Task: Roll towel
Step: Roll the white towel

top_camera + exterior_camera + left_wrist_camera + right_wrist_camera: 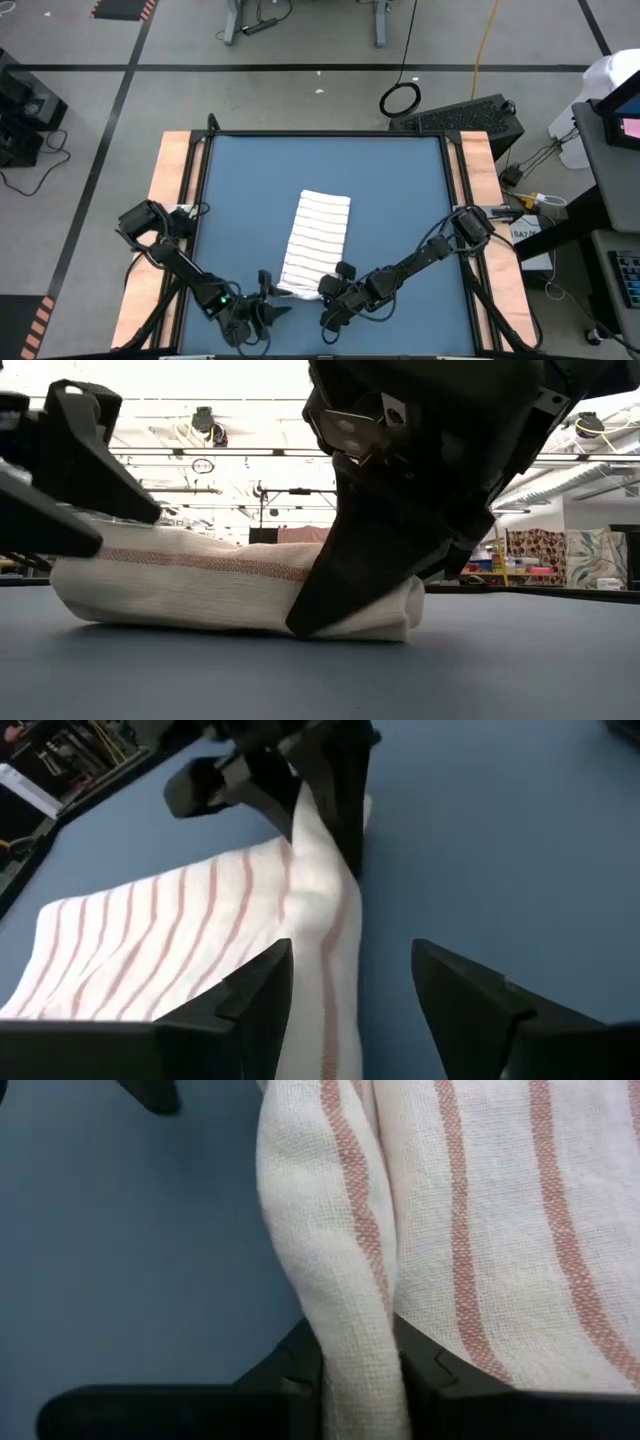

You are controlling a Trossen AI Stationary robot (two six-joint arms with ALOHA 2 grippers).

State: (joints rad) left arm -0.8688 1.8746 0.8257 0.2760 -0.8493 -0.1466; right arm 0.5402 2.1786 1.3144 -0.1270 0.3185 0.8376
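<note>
Nearest me, the right gripper [345,615] is one of two; its dark hard fingers are pinched together on a fold of the towel's [316,235] rolled near edge. I see one blue table [400,200], smooth and flat, with pale wooden side rails. One towel lies on it near the middle toward the near side: a thin woven white rectangle with narrow stripes, flat at its far end, curled into a soft roll at the near end. The left gripper [350,995] has its fingers apart, straddling that roll's left end.
</note>
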